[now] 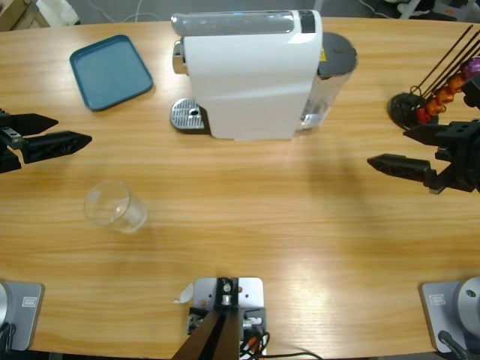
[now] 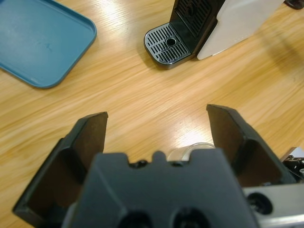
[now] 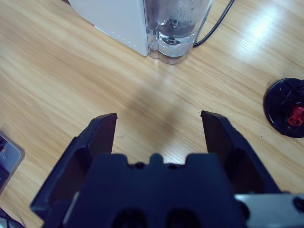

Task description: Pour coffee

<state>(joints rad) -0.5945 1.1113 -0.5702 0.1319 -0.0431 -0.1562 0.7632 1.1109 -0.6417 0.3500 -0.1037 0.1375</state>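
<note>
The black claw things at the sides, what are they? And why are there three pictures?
They are a robot's two grippers, its hands. One picture looks down from above the table; the other two come from cameras on the wrists. The left gripper and the right gripper are both open and hold nothing. On the table stand a white coffee machine, a blue tray, a clear glass and a black capsule rack. I see no coffee in the glass.

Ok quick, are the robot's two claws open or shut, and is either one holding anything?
Left gripper: open, holding nothing; only table and the rim of the clear glass show between the jaws.
Right gripper: open, holding nothing.
</note>
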